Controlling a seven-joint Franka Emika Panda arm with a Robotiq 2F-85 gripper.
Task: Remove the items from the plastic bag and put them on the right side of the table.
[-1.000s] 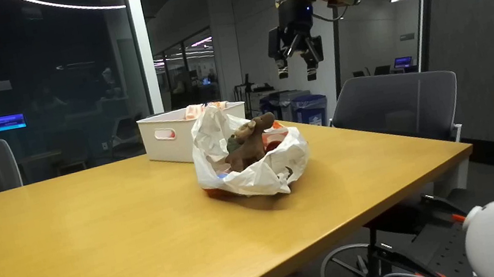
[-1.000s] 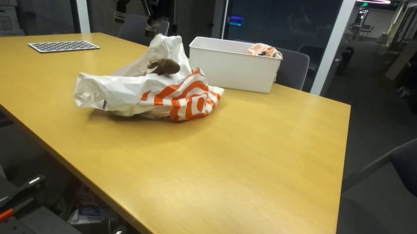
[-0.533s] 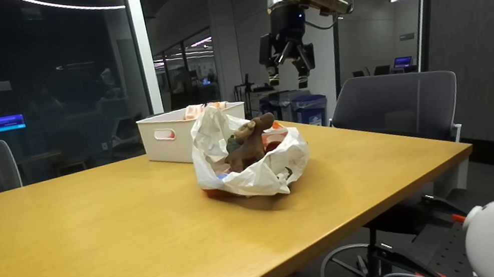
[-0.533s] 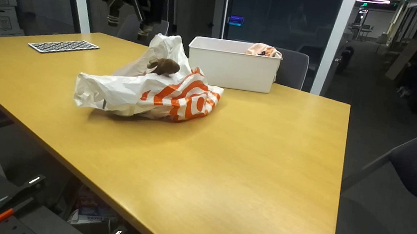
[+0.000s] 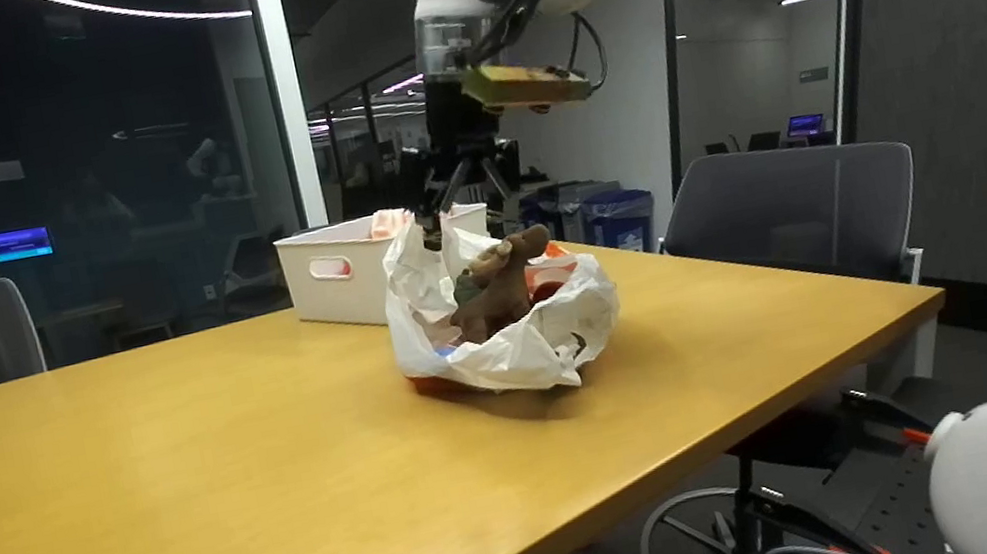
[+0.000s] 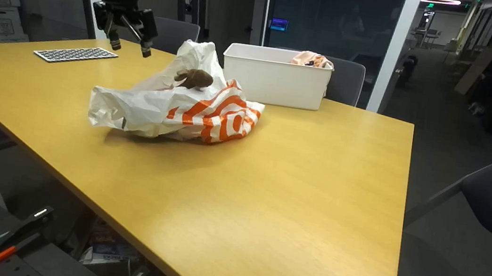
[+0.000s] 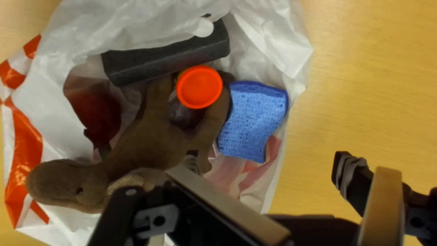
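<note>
OK, probably lining up for a pick out of the bag [image 6: 154,114]. Items I can make out all sit in it: brown toy animal [image 7: 153,143], orange lid [image 7: 199,87], blue sponge [image 7: 251,119], dark block [image 7: 170,58], something red [image 7: 97,111], too murky to name. I'd take the toy first, its head pokes above the rim in both exterior views. Shift the gripper [image 6: 130,48] across until its fingers [image 7: 351,174] straddle the body, then straight down; in the wrist view one finger overlaps the toy, the other is past the bag's edge, over the surface [image 7: 368,85]. Toy looks soft, so a firm squeeze should be fine. Keep plastic out of the grip or the bag may come too. Lift vertically, high enough to clear the bag's tall flap, mind legs catching the lid, set down on the right side. Gripper: spread wide, holding nothing, hanging above the surface, clear of bag and toy
</note>
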